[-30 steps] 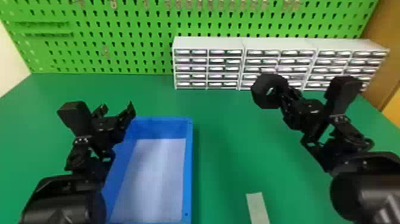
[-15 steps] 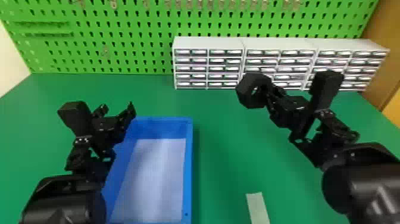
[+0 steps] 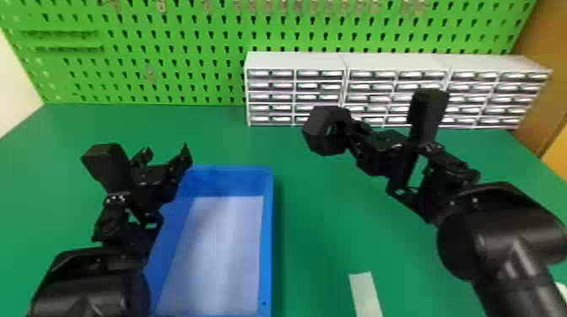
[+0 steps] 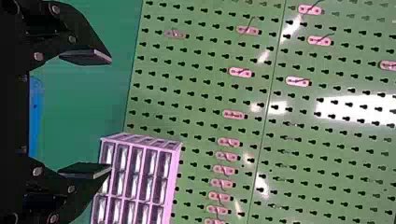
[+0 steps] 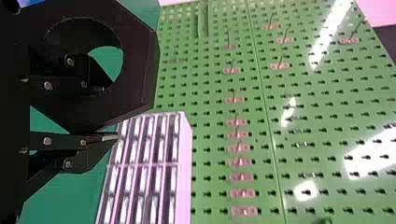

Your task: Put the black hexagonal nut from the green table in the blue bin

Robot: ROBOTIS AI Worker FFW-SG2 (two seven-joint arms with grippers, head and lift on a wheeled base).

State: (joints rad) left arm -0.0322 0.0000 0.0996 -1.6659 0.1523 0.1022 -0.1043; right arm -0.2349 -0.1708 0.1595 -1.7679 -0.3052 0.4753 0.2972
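In the head view the black hexagonal nut (image 3: 317, 131) is held up above the green table (image 3: 320, 202), right of the blue bin (image 3: 266, 236). My right gripper (image 3: 352, 132) is shut on the nut's wall, one finger through its hole. The right wrist view shows the nut (image 5: 140, 70) large, gripped by the right gripper (image 5: 105, 112). My left gripper (image 3: 166, 156) stands open over the bin's left back corner, parked there; in the left wrist view its fingers are wide apart with nothing between the left gripper's tips (image 4: 109, 114).
White drawer cabinets (image 3: 295, 61) stand at the back against a green pegboard (image 3: 177, 46). A pale strip (image 3: 365, 295) lies on the table near the front, right of the bin. The bin has a light floor.
The right arm has moved left toward the bin, carrying the nut with it and tilting slightly. The left arm has stayed still.
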